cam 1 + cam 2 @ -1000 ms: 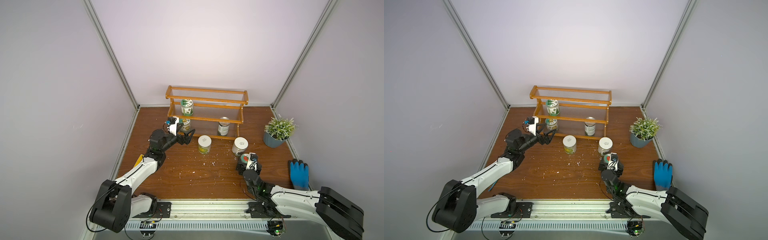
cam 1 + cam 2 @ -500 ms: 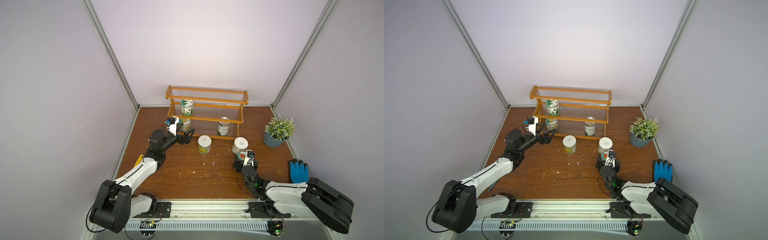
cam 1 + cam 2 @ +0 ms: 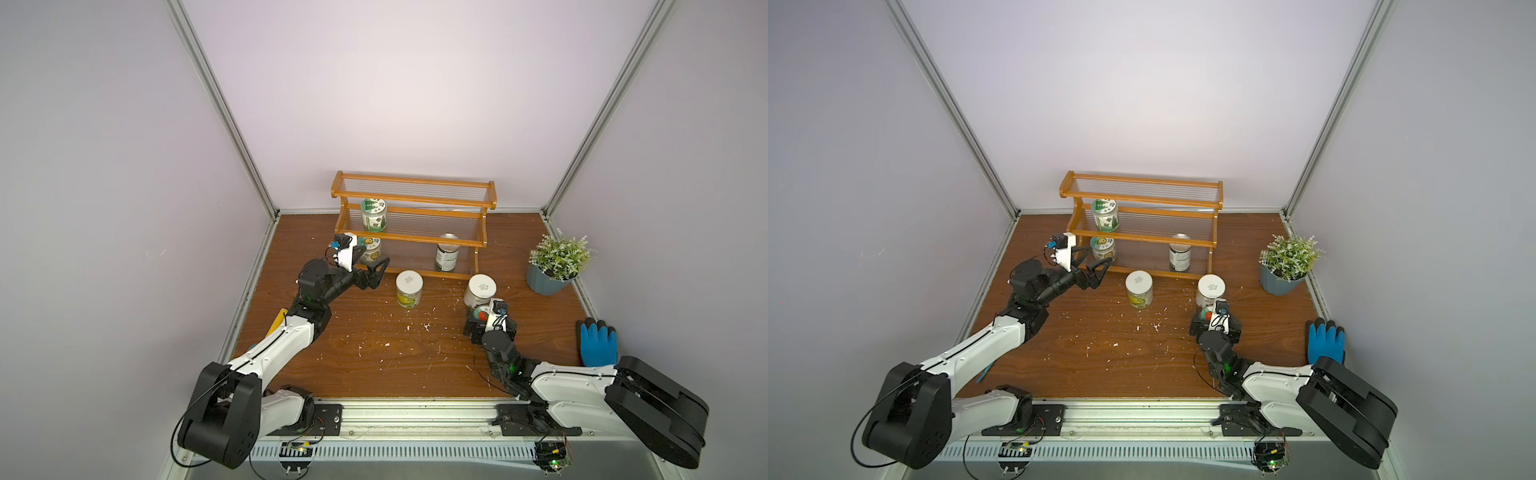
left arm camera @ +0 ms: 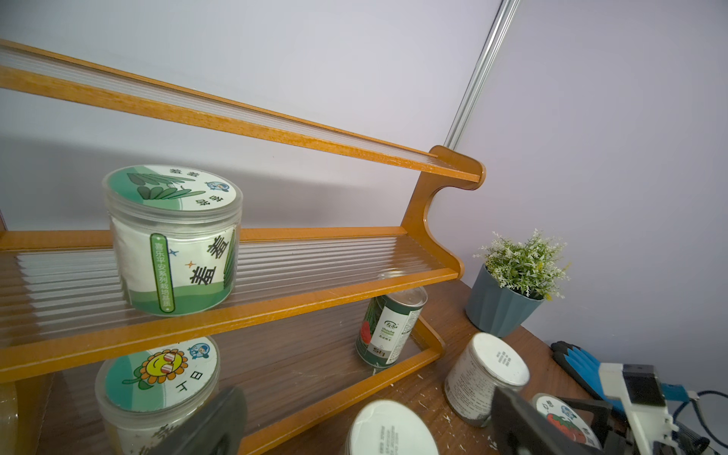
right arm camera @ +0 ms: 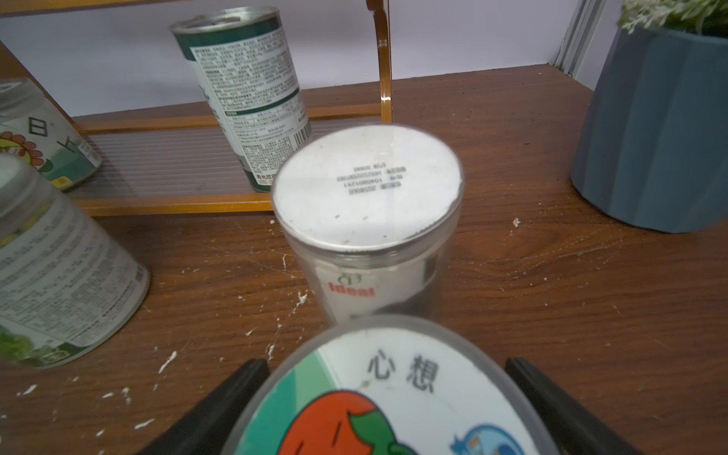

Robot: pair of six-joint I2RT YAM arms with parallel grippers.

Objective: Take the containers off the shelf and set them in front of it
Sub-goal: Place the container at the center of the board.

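The shelf (image 3: pixel 415 193) holds a green-leaf jar (image 3: pixel 373 214) on its middle tier. On the bottom tier stand a sunflower jar (image 3: pixel 371 249) and a metal can (image 3: pixel 447 257). My left gripper (image 3: pixel 374 266) is open just in front of the sunflower jar (image 4: pixel 157 386), touching nothing. On the table before the shelf stand a yellow-label jar (image 3: pixel 409 289), a white-lid jar (image 3: pixel 480 291) and, right in front of it, a tomato-lid jar (image 5: pixel 394 402). My right gripper (image 5: pixel 384 366) is open, with one finger on each side of the tomato-lid jar (image 3: pixel 482 312).
A blue-grey plant pot (image 3: pixel 548 278) stands at the right of the shelf. A blue glove (image 3: pixel 596 345) lies near the right wall. White crumbs are scattered over the wooden table (image 3: pixel 374 365). Walls close in the left, back and right.
The right gripper moved the tomato-lid jar a little left and toward the shelf, in front of the white-lid jar, then spread its fingers off it. The left arm has not moved.
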